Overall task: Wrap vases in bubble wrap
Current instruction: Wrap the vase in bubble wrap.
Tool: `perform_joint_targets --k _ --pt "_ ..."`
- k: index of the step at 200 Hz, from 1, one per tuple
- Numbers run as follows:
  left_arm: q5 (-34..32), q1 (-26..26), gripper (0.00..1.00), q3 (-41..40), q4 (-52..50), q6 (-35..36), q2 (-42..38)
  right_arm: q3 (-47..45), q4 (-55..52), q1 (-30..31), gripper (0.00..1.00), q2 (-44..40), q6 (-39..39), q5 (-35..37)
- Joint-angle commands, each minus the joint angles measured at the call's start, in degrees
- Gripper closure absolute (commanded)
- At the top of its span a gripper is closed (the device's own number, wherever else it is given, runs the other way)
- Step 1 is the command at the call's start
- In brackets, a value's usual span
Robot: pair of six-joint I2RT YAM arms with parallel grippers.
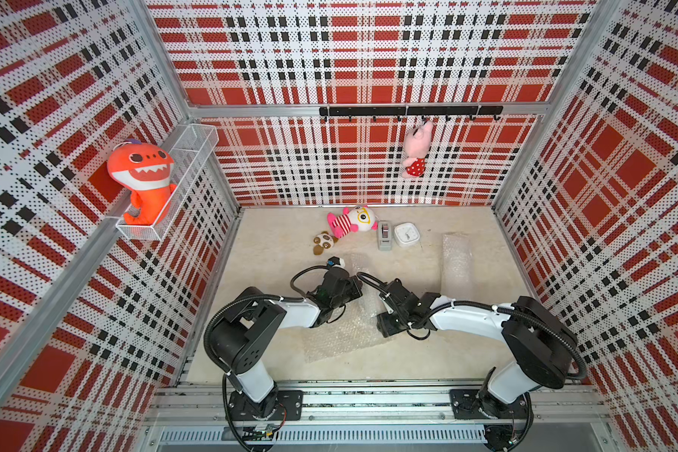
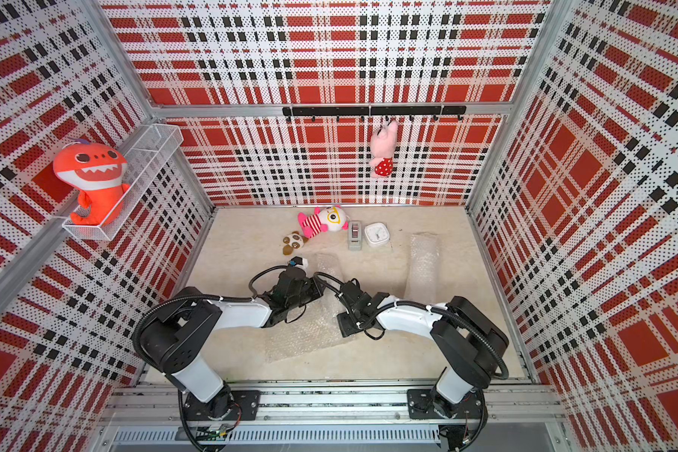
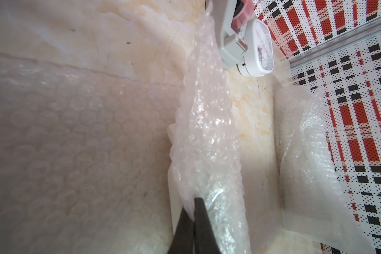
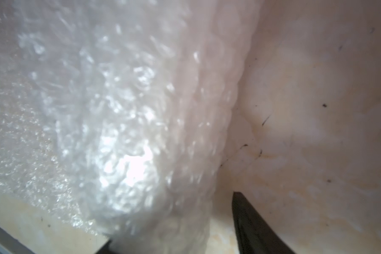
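Left gripper (image 3: 195,205) clamped tight on the bubble wrap (image 3: 207,132) edge, right gripper (image 4: 169,220) jaws apart astride the roll, all at the table (image 1: 275,242) centre, second bundle (image 1: 456,266) by the right edge.

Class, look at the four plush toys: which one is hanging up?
The pink pig plush, dangling from the black hook rail; the others rest in the wire shelf or on the table.
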Motion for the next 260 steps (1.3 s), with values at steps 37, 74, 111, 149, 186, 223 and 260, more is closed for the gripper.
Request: perform_joint_targets --k 37,74,111,149,186,223,260 --pt "-3.1 -1.1 1.00 -1.6 -4.5 -1.4 3.6 -1.8 -0.7 -0.3 0.74 -1.7 -2.2 2.5" --pt "-3.6 -1.3 0.96 -2.8 -4.5 -3.3 3.3 -1.8 0.4 -0.3 0.86 -1.6 -2.7 1.6" --pt "-0.5 -2.5 0.68 -3.7 -0.3 -5.4 -3.5 -0.2 1.0 -0.2 0.89 -0.1 -3.7 -0.5" --pt "-4.6 0.5 0.55 -6.1 -7.8 -5.3 -9.7 -0.1 1.3 -0.2 0.91 -0.1 -4.5 -1.0" --pt "-5.2 -4.2 0.48 -5.9 -5.9 -7.5 -13.7 -0.2 1.6 -0.2 0.91 -0.1 -4.6 -1.3" --pt "-5.2 -7.8 0.46 -2.1 -5.0 -7.7 -9.1 -0.5 2.1 -0.2 0.91 -0.1 -4.6 -1.2" --pt "-4.8 -7.7 0.46 0.0 -5.7 -7.2 -3.7 -1.6 2.9 -0.2 0.92 -0.8 -4.4 -1.4"
